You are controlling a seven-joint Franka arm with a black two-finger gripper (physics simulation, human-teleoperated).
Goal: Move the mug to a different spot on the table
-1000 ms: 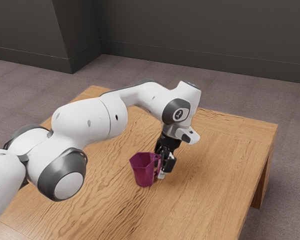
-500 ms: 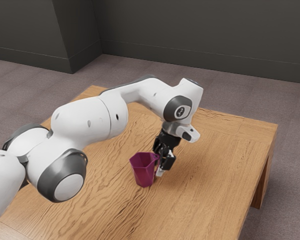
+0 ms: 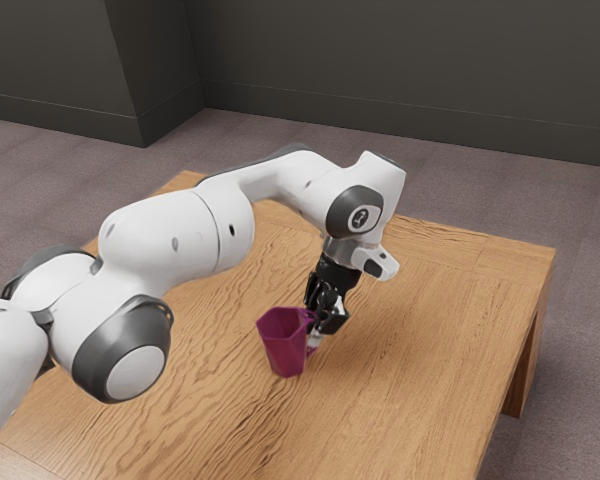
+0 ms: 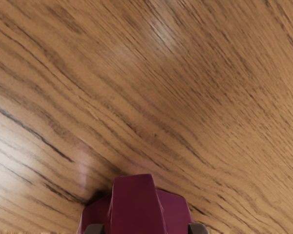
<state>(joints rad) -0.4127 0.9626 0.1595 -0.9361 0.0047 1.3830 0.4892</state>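
Exterior view: gripper (image 3: 318, 328) at magenta mug (image 3: 283, 343) on wooden table (image 3: 440, 320). Wrist view adds that both fingertips (image 4: 94, 228) flank but don't pinch the mug's handle.

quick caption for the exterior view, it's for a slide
Franka gripper open around the magenta mug's handle on a wooden table

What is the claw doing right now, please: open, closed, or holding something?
The claw is open around the magenta mug's handle, not holding it.
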